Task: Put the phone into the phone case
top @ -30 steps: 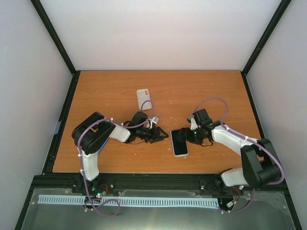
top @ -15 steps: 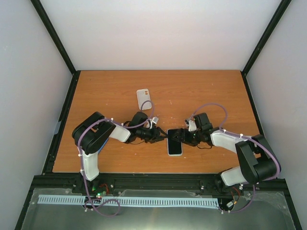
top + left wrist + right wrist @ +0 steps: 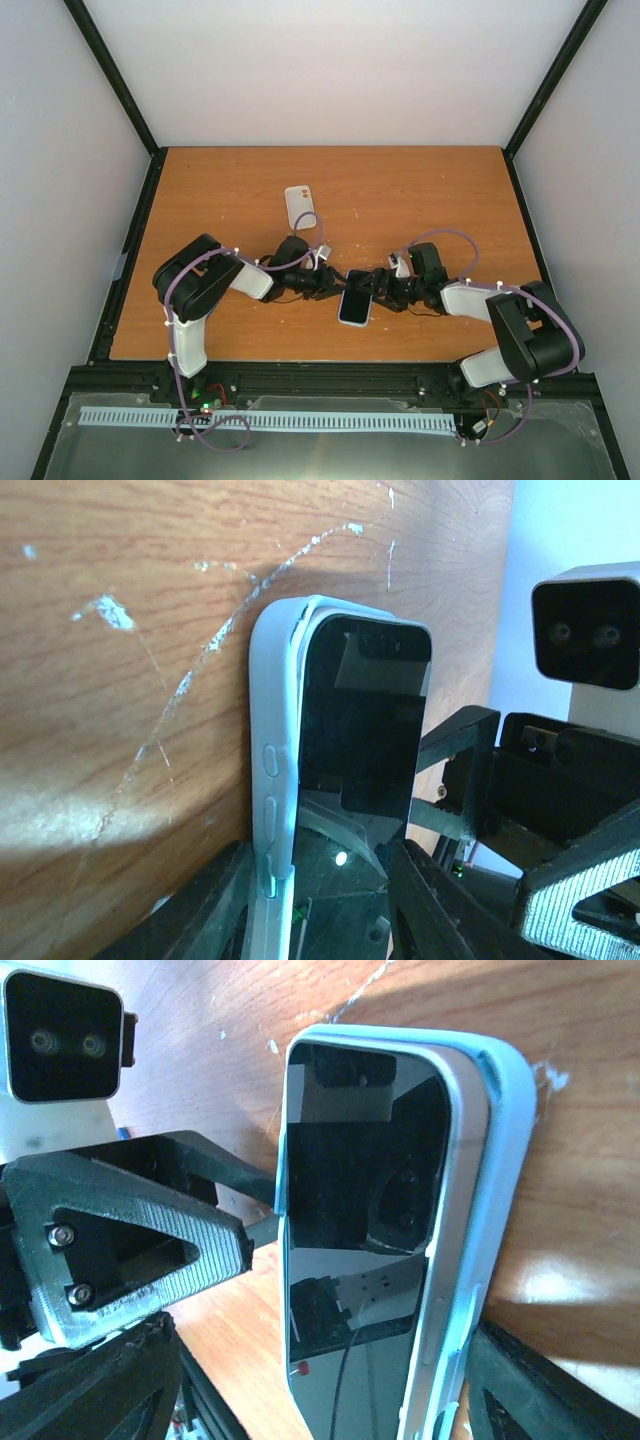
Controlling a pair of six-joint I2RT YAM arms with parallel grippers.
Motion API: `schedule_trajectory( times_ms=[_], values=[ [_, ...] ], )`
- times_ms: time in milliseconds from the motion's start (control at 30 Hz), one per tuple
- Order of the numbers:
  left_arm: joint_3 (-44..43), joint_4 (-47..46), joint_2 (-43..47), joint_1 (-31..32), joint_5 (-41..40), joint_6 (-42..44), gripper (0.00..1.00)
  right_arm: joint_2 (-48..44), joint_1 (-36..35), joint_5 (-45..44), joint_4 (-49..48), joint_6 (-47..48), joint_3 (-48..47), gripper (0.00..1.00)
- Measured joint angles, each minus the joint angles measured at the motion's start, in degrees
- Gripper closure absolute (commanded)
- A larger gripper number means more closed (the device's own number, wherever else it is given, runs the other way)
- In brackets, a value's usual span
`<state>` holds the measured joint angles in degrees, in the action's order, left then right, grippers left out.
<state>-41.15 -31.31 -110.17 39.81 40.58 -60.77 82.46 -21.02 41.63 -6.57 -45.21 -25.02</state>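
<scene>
The black phone (image 3: 354, 300) sits partly in the pale blue phone case (image 3: 348, 321), near the table's front middle. Its top corner stands out of the case lip (image 3: 300, 615), and a pale side band shows along one long edge (image 3: 455, 1210). My left gripper (image 3: 335, 283) and right gripper (image 3: 378, 288) meet at its far end. The left fingers straddle the phone (image 3: 360, 710) and case (image 3: 272, 740); contact on the screen side is unclear. The right gripper (image 3: 320, 1338) is open, with one finger (image 3: 560, 1390) against the case (image 3: 505, 1130) and the other clear of the phone (image 3: 360, 1180).
A white case with two orange dots (image 3: 299, 207) lies further back on the wooden table (image 3: 220, 190). Each wrist view shows the other arm's gripper and camera close by (image 3: 585, 625) (image 3: 65, 1040). Black frame posts and walls bound the table.
The phone in its case has slid left and turned, its far end now pointing toward the right gripper. The right gripper followed it leftward. The left gripper stayed in place.
</scene>
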Motion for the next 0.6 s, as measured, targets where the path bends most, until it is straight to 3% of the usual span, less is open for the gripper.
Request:
schedule_trajectory(
  times_ms=[600],
  values=[
    [2.4,0.4,3.1,0.0,-3.3,0.3,0.55,-3.8,0.0,4.4,-16.1,-11.7,6.1,0.26]
  ],
)
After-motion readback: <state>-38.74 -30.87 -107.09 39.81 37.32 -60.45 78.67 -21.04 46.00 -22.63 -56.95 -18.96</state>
